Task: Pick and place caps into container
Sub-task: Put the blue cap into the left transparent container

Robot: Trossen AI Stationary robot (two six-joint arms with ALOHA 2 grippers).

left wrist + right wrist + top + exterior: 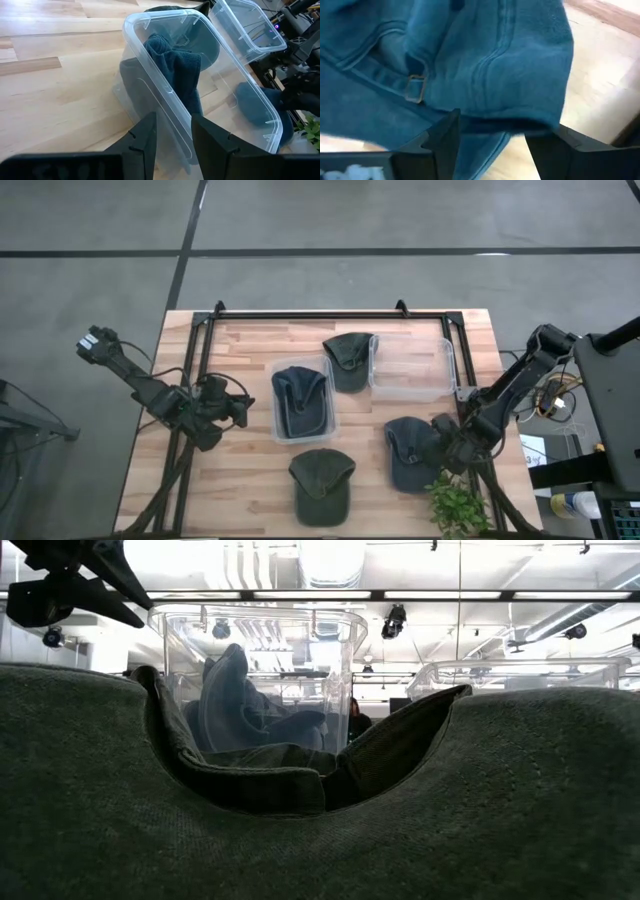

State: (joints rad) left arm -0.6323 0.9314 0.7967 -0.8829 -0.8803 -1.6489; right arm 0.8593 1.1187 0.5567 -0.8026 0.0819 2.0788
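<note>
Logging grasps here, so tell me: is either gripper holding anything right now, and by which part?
Nothing is firmly held. The right gripper is open around the rear edge of a blue cap; the left gripper is open beside the container.

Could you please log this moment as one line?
right gripper: open at blue cap | left gripper: open beside bin

blue cap [299, 402] in container [277, 372] (crumpled)

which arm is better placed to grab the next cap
Right. The right gripper is open at the edge of the slate-blue cap; the left gripper sits beside the container, with no loose cap near.
</note>
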